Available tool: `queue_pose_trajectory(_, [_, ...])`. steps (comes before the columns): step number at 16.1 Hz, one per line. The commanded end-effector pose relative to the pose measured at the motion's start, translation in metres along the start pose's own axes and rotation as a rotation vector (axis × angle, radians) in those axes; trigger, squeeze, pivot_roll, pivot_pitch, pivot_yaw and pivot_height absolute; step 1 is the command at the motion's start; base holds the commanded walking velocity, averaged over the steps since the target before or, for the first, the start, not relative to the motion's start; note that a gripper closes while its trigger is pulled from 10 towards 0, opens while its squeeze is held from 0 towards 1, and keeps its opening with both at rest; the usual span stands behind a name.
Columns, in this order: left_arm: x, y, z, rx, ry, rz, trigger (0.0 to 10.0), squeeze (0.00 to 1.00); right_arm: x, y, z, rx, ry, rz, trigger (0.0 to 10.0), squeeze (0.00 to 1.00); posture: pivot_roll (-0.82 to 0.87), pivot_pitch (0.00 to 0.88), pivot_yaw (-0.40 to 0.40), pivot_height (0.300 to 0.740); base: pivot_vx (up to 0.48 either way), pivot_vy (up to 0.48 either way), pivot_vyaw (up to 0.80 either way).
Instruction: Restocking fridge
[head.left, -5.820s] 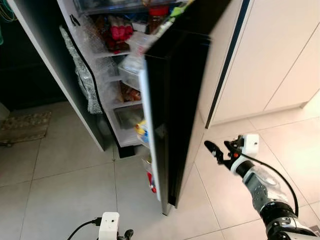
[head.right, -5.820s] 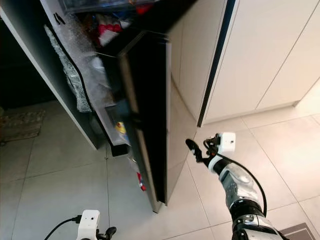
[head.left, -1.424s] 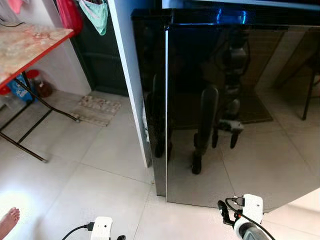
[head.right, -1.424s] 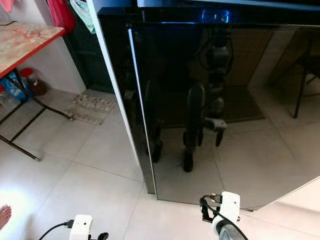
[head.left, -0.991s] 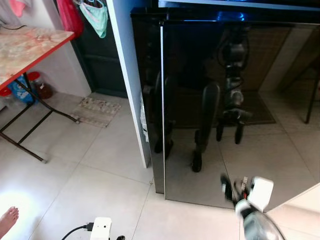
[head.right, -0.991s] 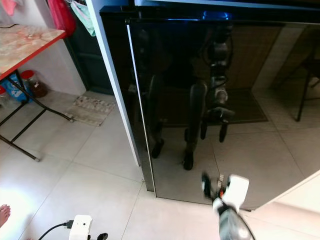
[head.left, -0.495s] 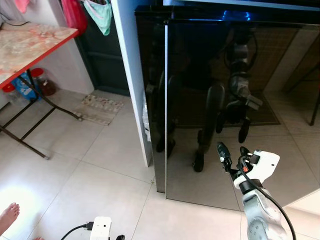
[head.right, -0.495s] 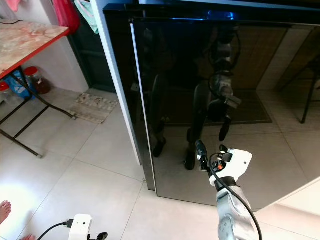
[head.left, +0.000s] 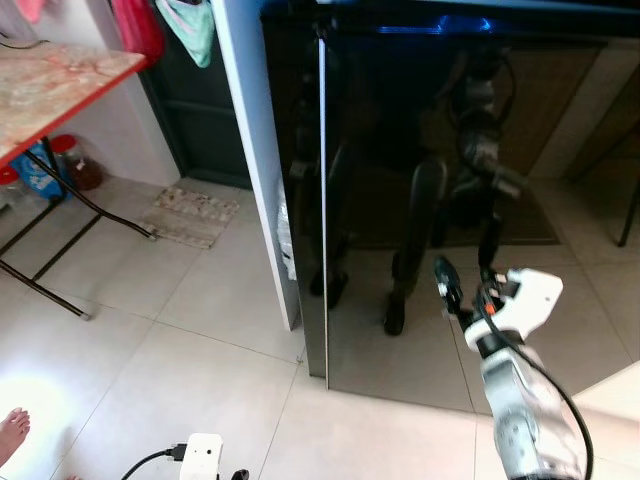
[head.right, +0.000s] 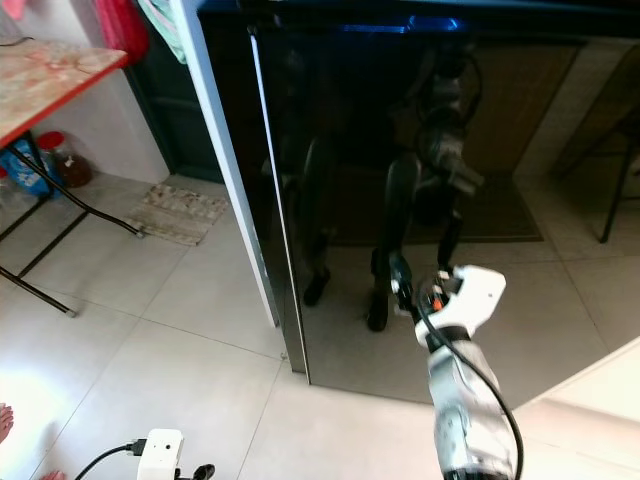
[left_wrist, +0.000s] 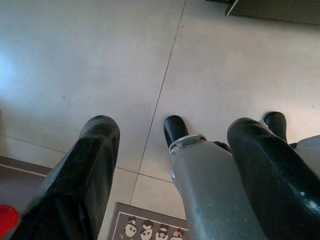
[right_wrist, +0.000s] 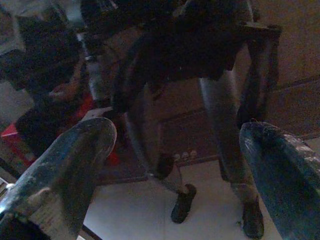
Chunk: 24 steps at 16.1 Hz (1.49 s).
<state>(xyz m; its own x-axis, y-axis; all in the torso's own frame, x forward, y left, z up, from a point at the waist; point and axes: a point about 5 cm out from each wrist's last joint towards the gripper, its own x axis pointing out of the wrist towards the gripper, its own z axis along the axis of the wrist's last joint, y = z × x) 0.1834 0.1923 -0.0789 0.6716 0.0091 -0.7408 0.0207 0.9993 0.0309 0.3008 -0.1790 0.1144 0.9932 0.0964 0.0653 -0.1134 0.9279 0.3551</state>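
Black glass fridge (head.left: 420, 200): one, both doors shut, glossy front mirroring the robot; a blue light glows along its top edge
Door seam: one vertical line runs down the fridge front near its left side
Right tool (head.left: 462, 290): raised in front of the fridge's lower right door, close to the glass; touch cannot be told; in the right wrist view its two black fingers (right_wrist: 70, 165) stand wide apart, grasping nothing
Left tool (left_wrist: 170, 165): hanging low over the floor, well away from the fridge; two fingers spread, released, with nothing between them
Floor (head.left: 150, 340): pale tiles, reaching up to the fridge's foot
Surface (head.left: 50, 80): one, red-edged with a marbled top, on black folding legs, well left of the fridge
Jars (head.left: 75, 165): two red-lidded containers under the surface
Mat (head.left: 195, 215): one small patterned mat left of the fridge
Cloths (head.left: 190, 25): two hanging, one red and one green, up left of the fridge
Bare foot (head.left: 12, 430): one, a person's, far left of the fridge
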Motion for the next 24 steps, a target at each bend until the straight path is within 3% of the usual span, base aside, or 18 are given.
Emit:
queue_pose_trajectory(1, [-0.002,0.002,-0.007,-0.008,0.022,0.013,10.0,0.00,0.008,0.010,0.020,-0.027,-0.070,0.036,10.0,0.00,-0.03,0.144,0.023,0.740,0.000,0.000,0.00])
queue_pose_trajectory(5, [-0.003,0.005,-0.008,-0.010,0.026,0.022,10.0,0.00,0.029,0.026,0.035,-0.044,-0.097,0.059,10.0,0.00,-0.03,0.146,0.023,0.740,0.000,0.000,0.00])
queue_pose_trajectory(8, [-0.003,0.005,-0.008,-0.009,0.027,0.025,10.0,0.00,0.054,0.046,0.049,-0.063,-0.112,0.111,10.0,0.00,-0.02,0.145,0.026,0.740,0.000,0.000,0.00])
queue_pose_trajectory(13, [-0.003,0.007,-0.008,-0.013,0.026,0.034,10.0,0.00,0.081,0.076,0.059,-0.082,-0.108,0.173,10.0,0.00,-0.01,0.144,0.022,0.740,0.000,0.000,0.00])
queue_pose_trajectory(18, [-0.004,0.008,-0.011,-0.016,0.028,0.041,10.0,0.00,0.100,0.090,0.064,-0.063,-0.105,0.174,10.0,0.00,0.01,0.146,0.015,0.740,0.000,0.000,0.00])
queue_pose_trajectory(24, [-0.004,0.007,-0.012,-0.020,0.027,0.043,10.0,0.00,0.109,0.087,0.058,-0.056,-0.073,0.151,10.0,0.00,0.01,0.150,0.011,0.740,0.000,0.000,0.00])
